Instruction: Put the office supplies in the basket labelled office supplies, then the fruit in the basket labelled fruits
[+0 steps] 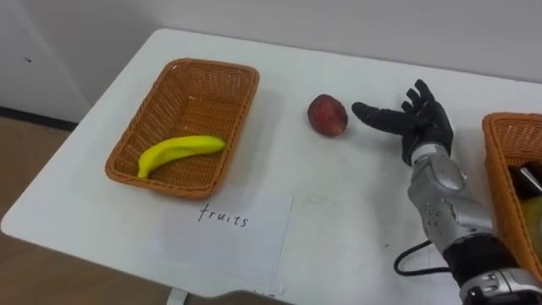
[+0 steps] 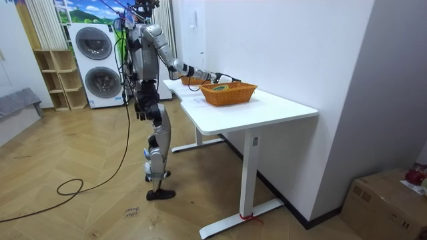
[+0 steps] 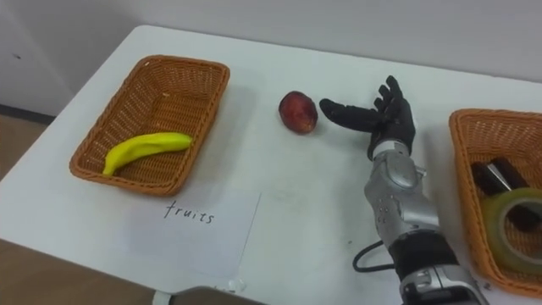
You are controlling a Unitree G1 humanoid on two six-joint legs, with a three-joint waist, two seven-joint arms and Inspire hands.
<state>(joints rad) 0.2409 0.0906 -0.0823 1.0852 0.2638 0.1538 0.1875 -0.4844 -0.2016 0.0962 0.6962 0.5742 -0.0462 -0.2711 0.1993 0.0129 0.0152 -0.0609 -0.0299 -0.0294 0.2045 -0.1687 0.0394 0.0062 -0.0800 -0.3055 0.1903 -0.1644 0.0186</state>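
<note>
A red peach (image 1: 327, 114) (image 3: 298, 111) lies on the white table (image 1: 339, 203) between two wicker baskets. My right hand (image 1: 415, 121) (image 3: 378, 119) hovers just right of the peach, open, thumb pointing toward the fruit without touching it. The left basket (image 1: 127, 144) (image 3: 93, 140) holds a yellow banana (image 1: 178, 152) (image 3: 144, 149). The right basket (image 3: 470, 178) (image 1: 500, 169) contains a roll of tape (image 3: 517, 216) and dark items (image 3: 495, 175). In the room view I stand at the table's long side with my right arm (image 2: 190, 70) stretched over it.
A paper sheet (image 1: 229, 233) marked as the fruit label lies at the table's front edge below the left basket. A dark cable (image 1: 415, 258) curls beside my forearm. In the room view, washing machines (image 2: 97, 63) and a shelf (image 2: 57, 80) stand behind me.
</note>
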